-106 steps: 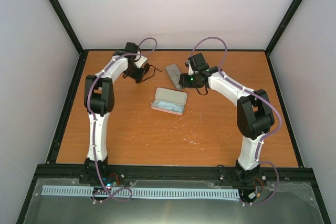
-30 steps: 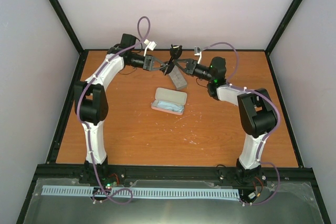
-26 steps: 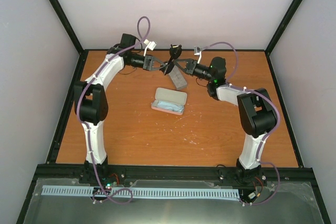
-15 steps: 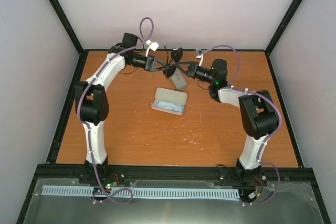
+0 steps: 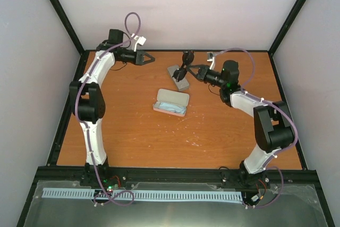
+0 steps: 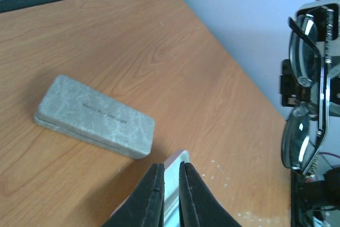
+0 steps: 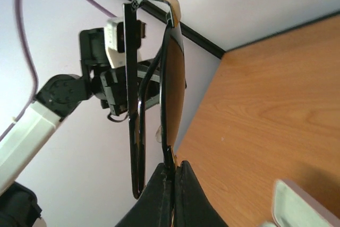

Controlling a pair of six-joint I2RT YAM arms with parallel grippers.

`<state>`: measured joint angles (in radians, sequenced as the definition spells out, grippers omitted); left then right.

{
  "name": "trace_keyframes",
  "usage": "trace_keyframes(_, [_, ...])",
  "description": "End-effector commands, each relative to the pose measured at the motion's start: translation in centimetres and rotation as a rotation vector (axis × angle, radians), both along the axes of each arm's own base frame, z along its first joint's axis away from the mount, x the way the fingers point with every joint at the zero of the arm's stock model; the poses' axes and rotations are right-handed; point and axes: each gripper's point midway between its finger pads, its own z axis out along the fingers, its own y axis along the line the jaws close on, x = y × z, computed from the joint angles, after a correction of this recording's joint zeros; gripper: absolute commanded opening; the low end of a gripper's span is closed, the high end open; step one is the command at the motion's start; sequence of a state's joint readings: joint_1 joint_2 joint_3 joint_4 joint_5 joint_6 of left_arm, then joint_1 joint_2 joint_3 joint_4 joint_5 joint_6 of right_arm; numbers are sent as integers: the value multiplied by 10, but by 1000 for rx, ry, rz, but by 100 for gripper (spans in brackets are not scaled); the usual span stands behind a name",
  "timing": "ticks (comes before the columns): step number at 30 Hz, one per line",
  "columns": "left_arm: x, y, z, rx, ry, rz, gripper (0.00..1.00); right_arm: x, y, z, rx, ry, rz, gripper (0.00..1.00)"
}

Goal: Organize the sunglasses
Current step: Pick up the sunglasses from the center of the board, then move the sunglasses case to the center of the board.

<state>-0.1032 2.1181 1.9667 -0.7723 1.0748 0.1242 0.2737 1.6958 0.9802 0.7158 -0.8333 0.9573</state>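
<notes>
Sunglasses (image 7: 174, 78) were off the table (image 5: 133, 136), held in the air by the right gripper (image 7: 172, 167), whose fingers were closed tight on the thin dark frame between the two lenses. In the right wrist view one half of the pair stood above the fingertips, its lens edge-on and a slim arm running beside it. From the top camera they hung over the grey case (image 5: 178, 77), which lay shut on the table near the middle of the far edge. An open pink case (image 5: 171, 102) with a light-blue cloth (image 5: 170, 107) inside lay just nearer than the grey one, toward the table's middle. The left gripper (image 6: 170, 173) was up by the far left corner, well apart from the glasses; its fingers stood only a narrow slit apart, and nothing was between them.
</notes>
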Motion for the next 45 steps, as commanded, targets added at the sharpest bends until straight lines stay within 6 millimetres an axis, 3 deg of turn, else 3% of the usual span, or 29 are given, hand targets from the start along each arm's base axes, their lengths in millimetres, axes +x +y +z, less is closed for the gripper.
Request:
trace_keyframes(1, [18, -8, -50, 167, -51, 18, 8, -9, -15, -9, -58, 77, -82, 3])
trace_keyframes(5, [15, -12, -102, 343, -65, -9, 3, -27, -26, -19, -108, 144, -119, 3])
trace_keyframes(12, [9, 0, -168, 568, -63, 6, 5, -56, -38, -25, -163, 186, -145, 3])
trace_keyframes(14, [5, 0, -178, 604, -61, 1, 5, -62, -41, -26, -177, 196, -152, 3])
trace_keyframes(18, [2, -5, -186, 618, -65, -5, 5, -71, -48, -29, -217, 222, -177, 3])
trace_keyframes(23, [-7, -15, -198, 610, -37, -32, 6, -83, -56, -49, -257, 339, -200, 3])
trace_keyframes(34, [-48, -21, -213, 582, 36, -86, 5, -102, -67, -71, -241, 478, -254, 3])
trace_keyframes(45, [-85, -34, -203, 531, 87, -103, 5, -112, -64, -88, -277, 559, -261, 3])
